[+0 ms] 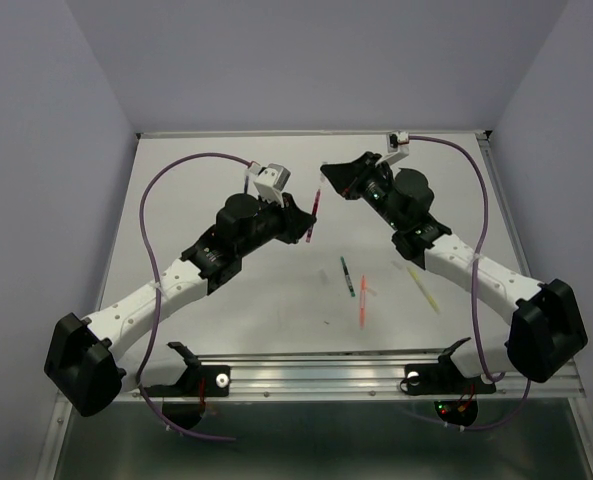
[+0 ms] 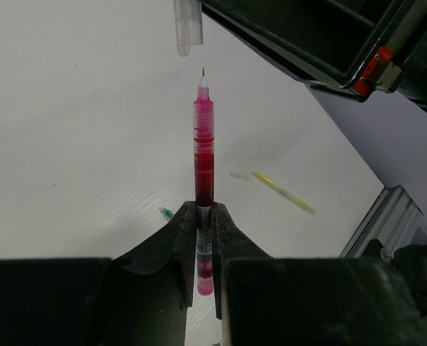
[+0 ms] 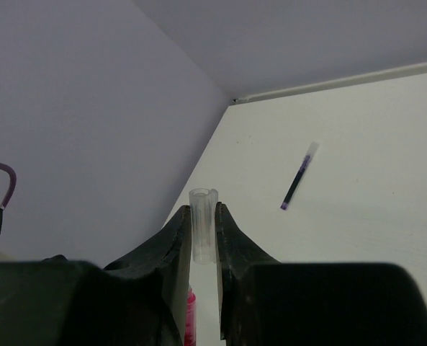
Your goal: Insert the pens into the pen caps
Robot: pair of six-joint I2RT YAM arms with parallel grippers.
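Observation:
My left gripper (image 2: 204, 210) is shut on the dark red pen (image 2: 204, 144), tip pointing away from the wrist. In the top view it (image 1: 302, 218) holds this pen (image 1: 313, 213) above the table's middle back. My right gripper (image 3: 204, 216) is shut on a clear pen cap (image 3: 203, 232), open end outward. In the top view the right gripper (image 1: 328, 174) is just beyond the pen's tip. In the left wrist view the cap (image 2: 188, 27) hangs a short gap beyond the tip and slightly to its left. The two are apart.
A green pen (image 1: 347, 275), an orange pen (image 1: 362, 301) and a pale yellow pen (image 1: 424, 287) lie on the white table. A loose pale cap (image 2: 239, 175) lies by the yellow pen (image 2: 284, 192). A dark blue pen (image 3: 297, 184) lies near the back wall.

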